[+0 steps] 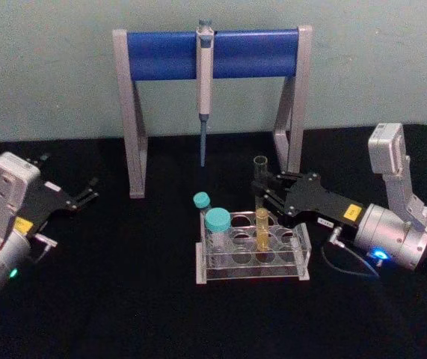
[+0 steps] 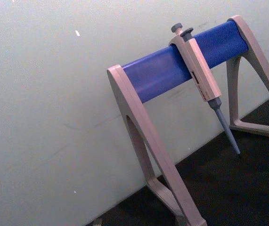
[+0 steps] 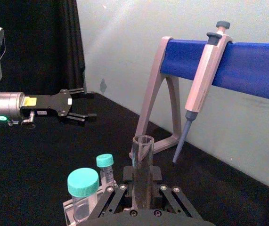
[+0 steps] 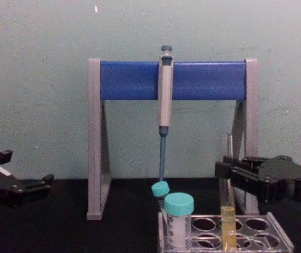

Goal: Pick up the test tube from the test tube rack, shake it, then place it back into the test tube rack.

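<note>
The test tube [image 1: 261, 224] stands upright in a back hole of the clear test tube rack [image 1: 303, 259], yellow liquid in its lower part. My right gripper [image 1: 261, 185] reaches in from the right and is shut on the tube's upper part, above the rack. The chest view shows the tube [image 4: 227, 213] rising from the rack [image 4: 279, 235] with the right gripper [image 4: 227, 172] clamped across it. In the right wrist view the tube's open mouth [image 3: 142, 149] stands up between the pads. My left gripper [image 1: 69, 179] rests open at the far left, well away from the rack.
Two teal-capped tubes [image 1: 216, 221] stand in the rack's left end. Behind the rack is a tall grey-legged stand with a blue crossbar [image 1: 213, 52], and a grey-blue pipette [image 1: 204, 93] hangs from it. Black tabletop lies in front and to the left.
</note>
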